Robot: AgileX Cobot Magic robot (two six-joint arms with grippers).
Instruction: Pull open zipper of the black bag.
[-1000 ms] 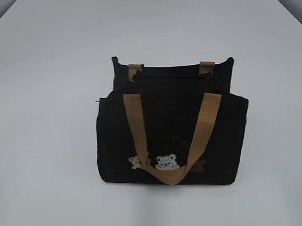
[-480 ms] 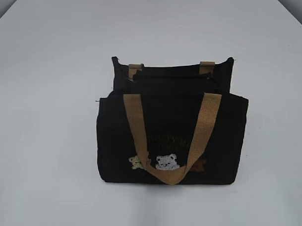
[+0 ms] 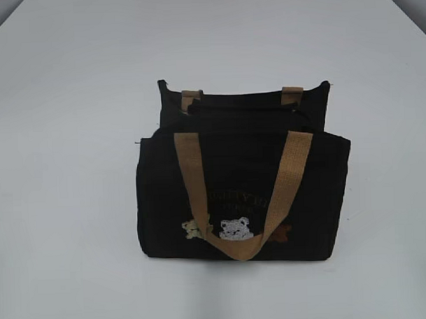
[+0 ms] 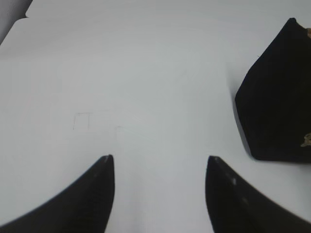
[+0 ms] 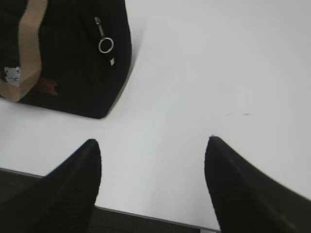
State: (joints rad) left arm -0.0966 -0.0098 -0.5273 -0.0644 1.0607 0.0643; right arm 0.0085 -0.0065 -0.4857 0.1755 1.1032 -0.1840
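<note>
White table (image 3: 70, 80) holds black bag (image 3: 242, 193), clear of both open jaws.

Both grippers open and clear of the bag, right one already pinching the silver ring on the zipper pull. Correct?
Not the pinch. In the right wrist view the right gripper is open over bare table, apart from the silver ring on the black bag. Left gripper open too.
</note>
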